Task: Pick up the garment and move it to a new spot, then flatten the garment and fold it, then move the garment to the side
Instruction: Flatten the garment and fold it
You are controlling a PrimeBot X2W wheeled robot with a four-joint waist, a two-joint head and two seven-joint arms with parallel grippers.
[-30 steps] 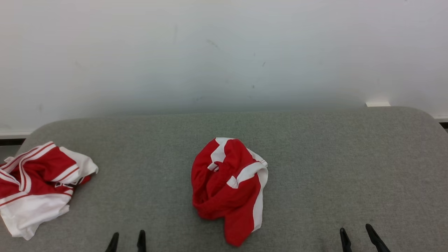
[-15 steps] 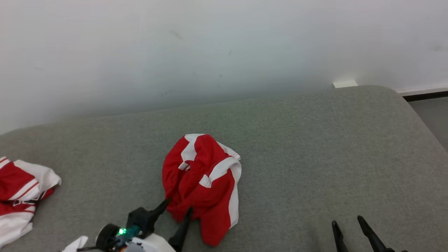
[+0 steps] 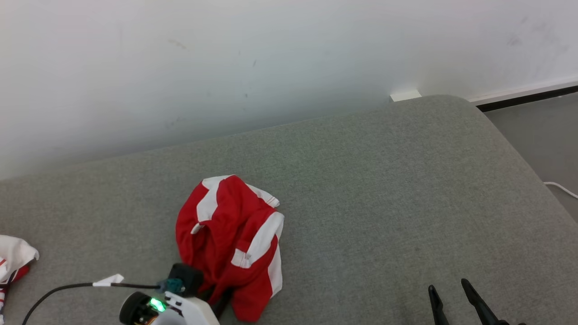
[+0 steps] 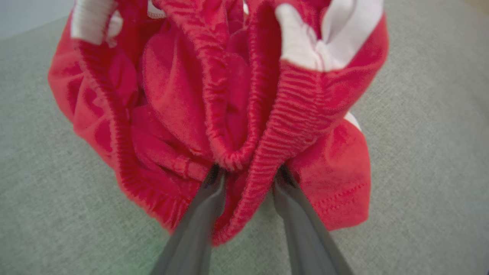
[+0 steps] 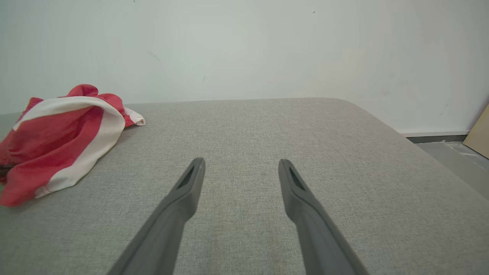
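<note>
Well, the garment is soft and floppy. Its stretchy band sits between the left gripper jaws; I cannot tell if they pinch. The right gripper is spread.

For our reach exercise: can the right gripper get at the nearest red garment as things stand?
Probably yes: the right gripper is open, with bare grey cushion between it and the red garment to its left.
</note>
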